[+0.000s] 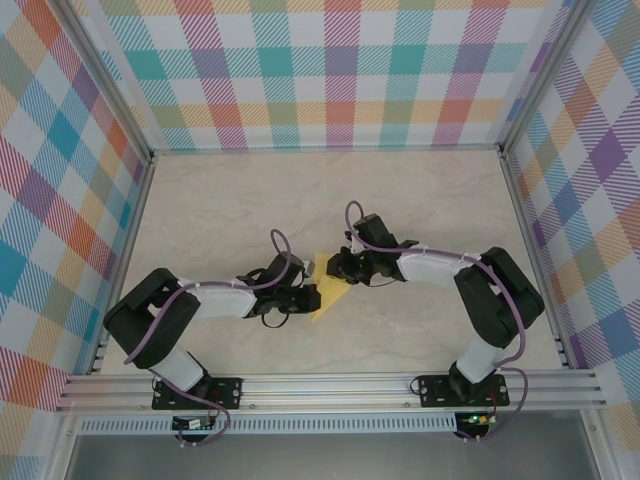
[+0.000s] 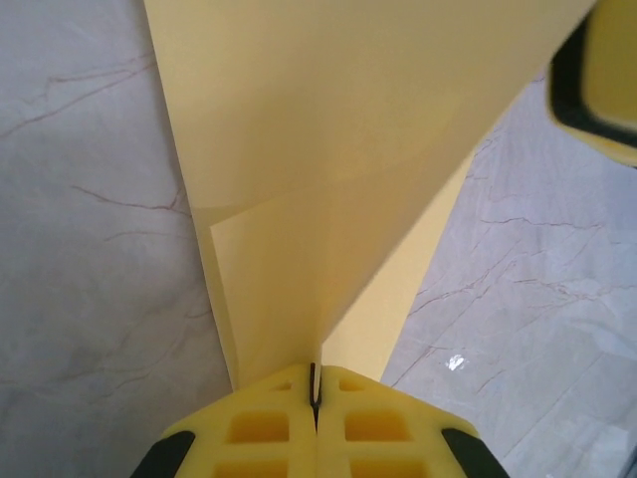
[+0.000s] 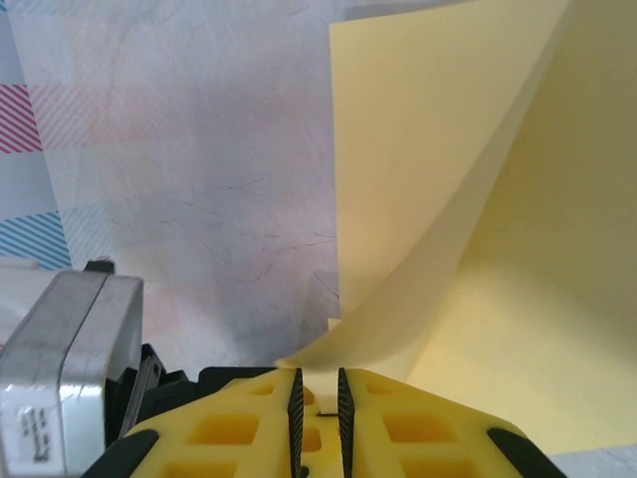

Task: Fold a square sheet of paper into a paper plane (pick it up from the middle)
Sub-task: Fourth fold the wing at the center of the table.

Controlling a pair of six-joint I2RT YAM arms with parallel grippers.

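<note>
Your left gripper sits just left of centre in the top view, its jaws pressed together on the paper; in the left wrist view the yellow pads meet at the bottom edge of the frame with only a hairline between them, and the paper rises out of that line and fans up to the top of the frame, with a folded layer showing along its left side; the marbled table lies behind it on both sides.

Your right gripper comes in from the right of the top view and meets the same paper at its upper end; in the right wrist view its jaws stand narrow at the bottom of the frame, and the paper curls down from the upper right into the slit between them, but it is not pinched there.

The paper lies beneath the two grippers at the middle of the table, with a flap raised.
</note>
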